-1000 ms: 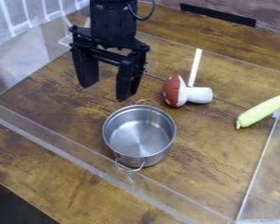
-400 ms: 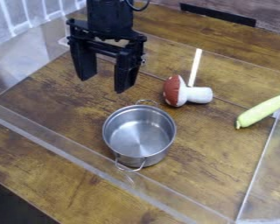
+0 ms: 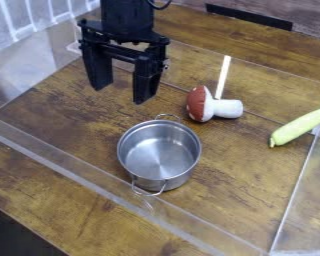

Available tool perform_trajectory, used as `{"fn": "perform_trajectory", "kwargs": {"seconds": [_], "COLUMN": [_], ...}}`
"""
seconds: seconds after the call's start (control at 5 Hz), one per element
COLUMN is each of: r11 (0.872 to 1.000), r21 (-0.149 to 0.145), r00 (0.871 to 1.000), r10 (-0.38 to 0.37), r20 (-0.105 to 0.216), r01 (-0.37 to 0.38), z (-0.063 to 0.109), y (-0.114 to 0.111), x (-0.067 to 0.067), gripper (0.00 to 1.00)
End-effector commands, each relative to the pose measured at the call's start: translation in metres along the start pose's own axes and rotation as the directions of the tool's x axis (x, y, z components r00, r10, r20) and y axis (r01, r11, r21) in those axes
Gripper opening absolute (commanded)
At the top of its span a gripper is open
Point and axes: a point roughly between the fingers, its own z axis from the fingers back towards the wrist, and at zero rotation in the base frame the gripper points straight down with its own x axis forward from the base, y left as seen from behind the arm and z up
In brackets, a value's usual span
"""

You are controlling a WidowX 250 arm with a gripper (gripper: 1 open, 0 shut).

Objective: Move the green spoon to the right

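Your claw (image 3: 123, 90) hangs wide open and empty over the surface (image 3: 69, 150) (well apart from the spoon (image 3: 299, 127) at the right edge), so go high past the mushroom (image 3: 203, 103).

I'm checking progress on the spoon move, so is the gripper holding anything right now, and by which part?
Nothing is held. The black gripper hangs open and empty, apart from the slim yellow-green plastic spoon.

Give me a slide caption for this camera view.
Open gripper above the table, far from the green spoon at right, past steel pot.
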Motion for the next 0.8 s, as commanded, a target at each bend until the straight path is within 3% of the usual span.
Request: {"fn": "perform_trajectory", "kwargs": {"seconds": [0.0,0.6], "r11": [1.000,1.000], "r21": [-0.002,-0.004], "r00": [0.998,0.999], "r10": [0.018,0.016], "r20": [0.065,0.052], "r01": [-0.018,-0.016], "z": [0.0202,0.0187], "y": [0.0061,0.0061], "x": [-0.0003,-0.0053], "gripper": [1.00,1.00]}}
